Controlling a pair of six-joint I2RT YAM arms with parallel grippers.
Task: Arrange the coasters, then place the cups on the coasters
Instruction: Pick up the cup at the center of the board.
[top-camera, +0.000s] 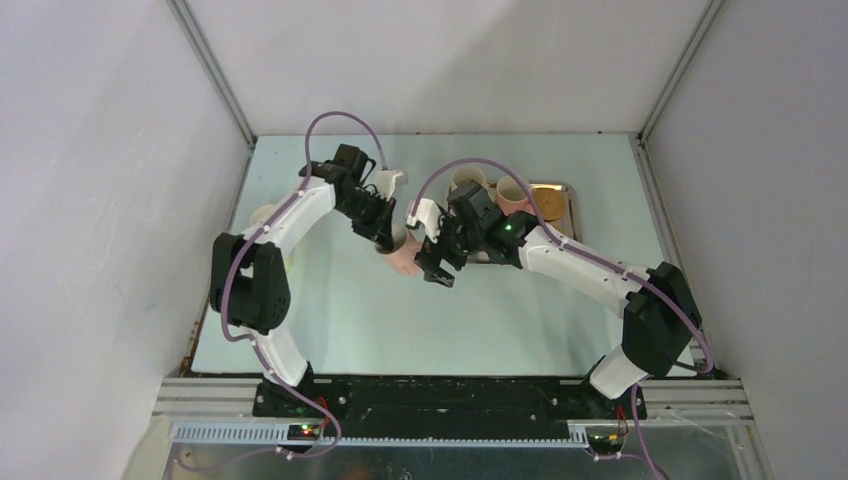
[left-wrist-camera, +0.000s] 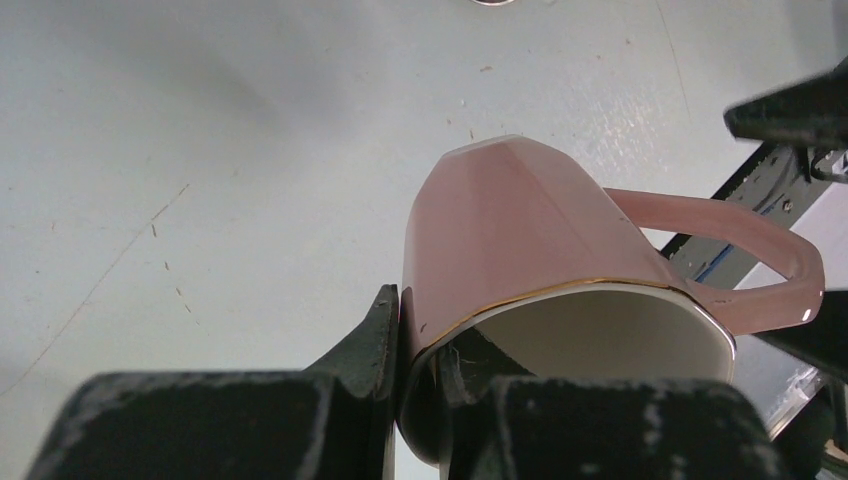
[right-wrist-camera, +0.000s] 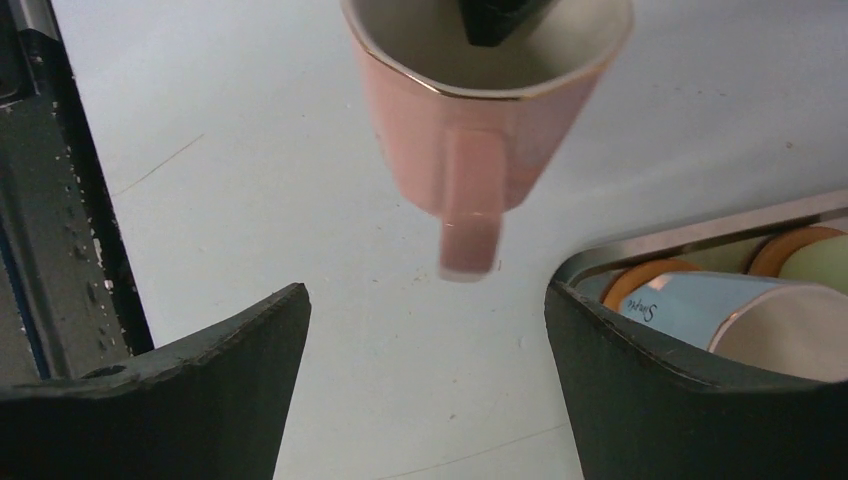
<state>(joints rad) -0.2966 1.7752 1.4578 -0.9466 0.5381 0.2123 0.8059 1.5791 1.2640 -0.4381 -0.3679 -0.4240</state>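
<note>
Faintly, blue cup (right-wrist-camera: 722, 306) shows unreadable script; left fingers (left-wrist-camera: 365, 348) clamp pink cup (left-wrist-camera: 520, 220), right fingers (right-wrist-camera: 235, 360) apart.

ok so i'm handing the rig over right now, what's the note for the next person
left fingers: shut on the rim of the pink cup, held over the table.
right fingers: open, empty, facing that cup.
tray: blue cup, green cup, at least two coasters.
done: coasters laid out in the tray, some cups on them.
left: seat the held cup and the rest.
</note>
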